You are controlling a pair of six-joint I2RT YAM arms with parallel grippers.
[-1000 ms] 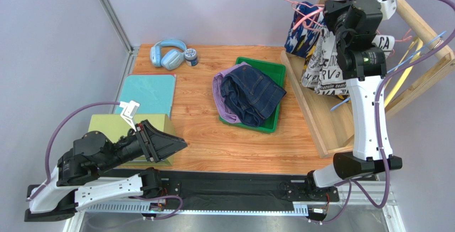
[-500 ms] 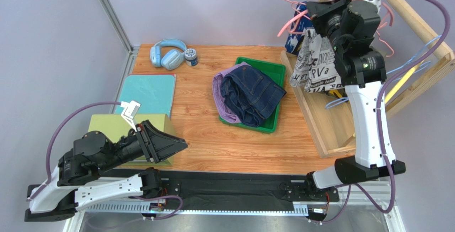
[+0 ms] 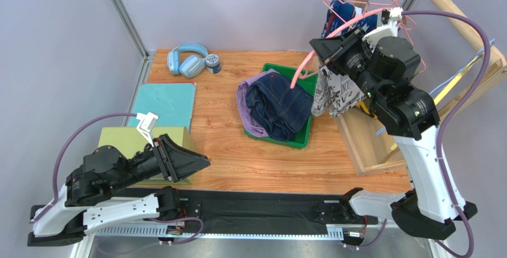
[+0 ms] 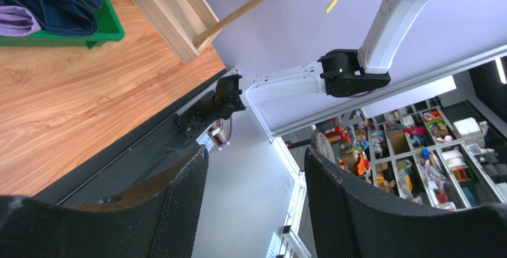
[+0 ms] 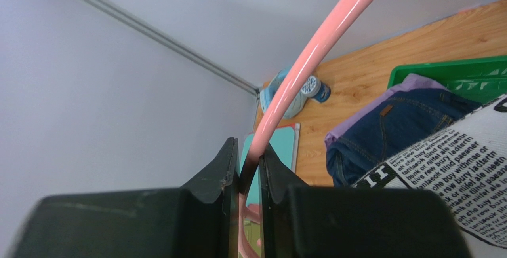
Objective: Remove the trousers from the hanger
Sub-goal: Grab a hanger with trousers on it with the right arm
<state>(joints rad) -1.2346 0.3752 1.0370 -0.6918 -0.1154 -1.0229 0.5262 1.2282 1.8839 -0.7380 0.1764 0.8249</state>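
Currently my right gripper (image 5: 249, 162) is clenched on the pink hanger (image 5: 309, 56), its wire pinched between the jaws. Since the earlier frames it has swung leftward from the wooden rack (image 3: 363, 142) at upper right. The newsprint trousers (image 3: 334, 95) have come along and now hang from that hanger, just beside the right edge of the green tray (image 3: 296, 141). My right arm stands tall, elbow high, wrist pointing left. Large letters "RV" read on the fabric; the smaller print is legible. In the tray, the denim trousers (image 3: 279, 106) lie on the purple trousers (image 3: 245, 105). The blue-white-red trousers (image 3: 340, 10) remain on the rack at top. My left gripper (image 4: 256, 157) is released, low at lower left, unmoved.
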